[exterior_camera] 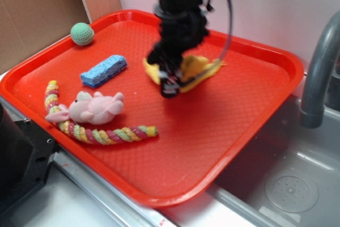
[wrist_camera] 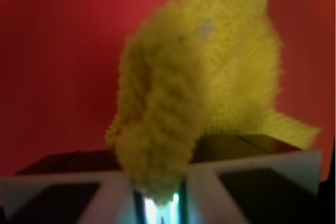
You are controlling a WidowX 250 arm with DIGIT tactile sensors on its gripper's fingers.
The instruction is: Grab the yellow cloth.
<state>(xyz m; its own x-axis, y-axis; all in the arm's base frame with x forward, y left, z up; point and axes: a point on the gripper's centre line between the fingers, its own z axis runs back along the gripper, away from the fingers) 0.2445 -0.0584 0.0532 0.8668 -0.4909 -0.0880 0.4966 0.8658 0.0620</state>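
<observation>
Claw pinches yellow cloth — long axis slanting up-right; bunched.

You've got a red plastic tray as landmark. In its far-left corner: green knitted ball. Left-centre on it: blue rectangular sponge. Near its front-left edge: pink plush toy lying on a multicoloured twisted rope toy. Right of the tray: grey faucet pipe, steel sink.
</observation>
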